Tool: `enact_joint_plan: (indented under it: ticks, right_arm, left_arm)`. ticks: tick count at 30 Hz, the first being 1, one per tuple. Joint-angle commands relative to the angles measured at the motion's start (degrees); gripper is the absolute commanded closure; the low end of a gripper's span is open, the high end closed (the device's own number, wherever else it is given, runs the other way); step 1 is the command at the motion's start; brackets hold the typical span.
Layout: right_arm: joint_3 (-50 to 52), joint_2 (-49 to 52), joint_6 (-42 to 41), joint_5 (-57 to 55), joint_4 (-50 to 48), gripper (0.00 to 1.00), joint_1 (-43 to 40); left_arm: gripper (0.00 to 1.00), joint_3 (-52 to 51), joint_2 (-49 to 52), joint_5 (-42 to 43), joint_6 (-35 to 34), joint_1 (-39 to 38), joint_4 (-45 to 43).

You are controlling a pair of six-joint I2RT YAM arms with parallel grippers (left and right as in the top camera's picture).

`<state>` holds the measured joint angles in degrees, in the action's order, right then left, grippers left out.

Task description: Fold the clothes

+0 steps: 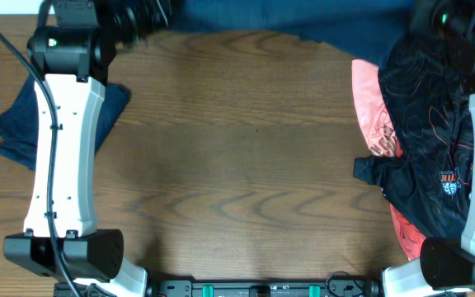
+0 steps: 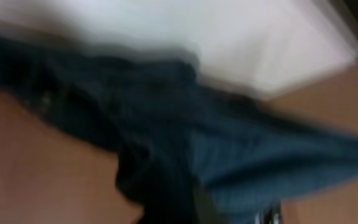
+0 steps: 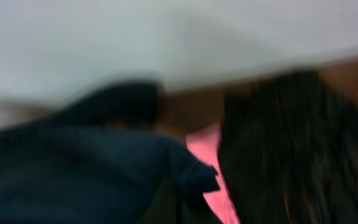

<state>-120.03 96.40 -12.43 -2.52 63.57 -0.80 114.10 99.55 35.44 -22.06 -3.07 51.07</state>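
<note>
Though beneath arm [image 1: 63, 153], navy clothes [image 1: 11, 134].

Rumpled navy cloth [image 2: 229, 155] sprawls across the frame (everything heavily blurred), with a darker fold at bottom centre. Brown table [image 2: 36, 174] shows at lower left and far right. A white surface [image 2: 166, 31] fills the top.

Robot lab: wooden table [image 1: 237, 165], two mounted arms [image 1: 60, 148].

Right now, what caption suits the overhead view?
Wooden table: navy-blue garment at left, black orange-swirl garment over salmon-pink cloth at right.
</note>
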Motion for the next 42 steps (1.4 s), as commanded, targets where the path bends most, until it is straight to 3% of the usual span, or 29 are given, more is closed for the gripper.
enact_joint_plan:
  ticks: [1,7,13,22,28,32,39,42]
  right_arm:
    - [1.8,0.3,-0.4,-6.7,7.6,0.99,-2.6]
    - [11.0,0.2,-5.3,-13.3,22.4,0.99,-2.8]
    - [18.0,0.2,-11.7,-20.0,30.8,0.99,-3.3]
    - [28.9,-4.1,-14.1,-22.1,32.9,0.99,-3.3]
    - [31.5,-7.3,-8.4,-17.8,24.7,0.99,-2.0]
    - [31.5,-7.3,0.3,-6.9,10.5,0.99,0.7]
    - [31.5,-4.5,3.1,2.0,-17.3,0.99,7.2]
    - [31.5,-1.5,3.1,1.9,-24.1,0.99,9.5]
  left_arm:
    - [0.94,-2.1,0.5,-4.0,7.0,1.1,9.4]
    - [0.94,-13.2,0.9,-5.0,8.7,-0.9,25.5]
    - [0.94,-27.4,0.7,-5.1,14.0,-1.9,35.2]
    - [0.94,-51.3,-9.7,-5.0,15.4,-2.4,32.5]
    - [0.94,-54.2,-19.9,-5.0,12.3,-2.4,26.3]
    - [0.94,-54.2,-23.3,-6.0,5.9,-2.4,15.4]
    - [0.94,-54.3,-22.3,-25.8,-15.0,-2.4,-3.5]
    - [0.94,-54.3,-20.7,-29.7,-18.6,-2.4,-12.5]
